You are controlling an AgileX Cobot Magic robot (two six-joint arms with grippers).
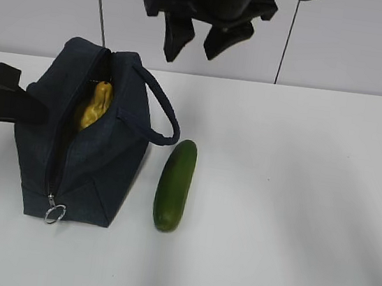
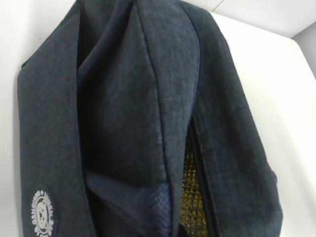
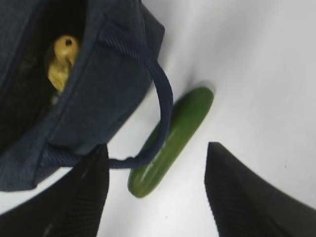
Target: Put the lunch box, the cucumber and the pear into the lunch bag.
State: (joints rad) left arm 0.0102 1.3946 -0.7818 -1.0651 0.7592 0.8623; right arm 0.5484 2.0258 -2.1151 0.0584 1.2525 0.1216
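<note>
The navy lunch bag [image 1: 94, 158] stands at the left with its zipper open. The yellow pear [image 1: 96, 106] lies inside it. The lunch box is hidden from every view. The dark green cucumber [image 1: 175, 185] lies on the table just right of the bag, under the looped handle [image 1: 163, 115]. My right gripper [image 1: 194, 41] hangs open and empty high above the cucumber's far end. In the right wrist view its fingers [image 3: 74, 197] stand wide on either side of the cucumber [image 3: 173, 140]. My left gripper [image 1: 20, 101] is against the bag's left side; its fingers are not discernible.
A metal ring pull [image 1: 55, 213] hangs at the bag's near end. The left wrist view is filled by the bag's fabric [image 2: 123, 98], with yellow showing through mesh [image 2: 192, 197] in the opening. The white table [image 1: 296, 199] extends to the right.
</note>
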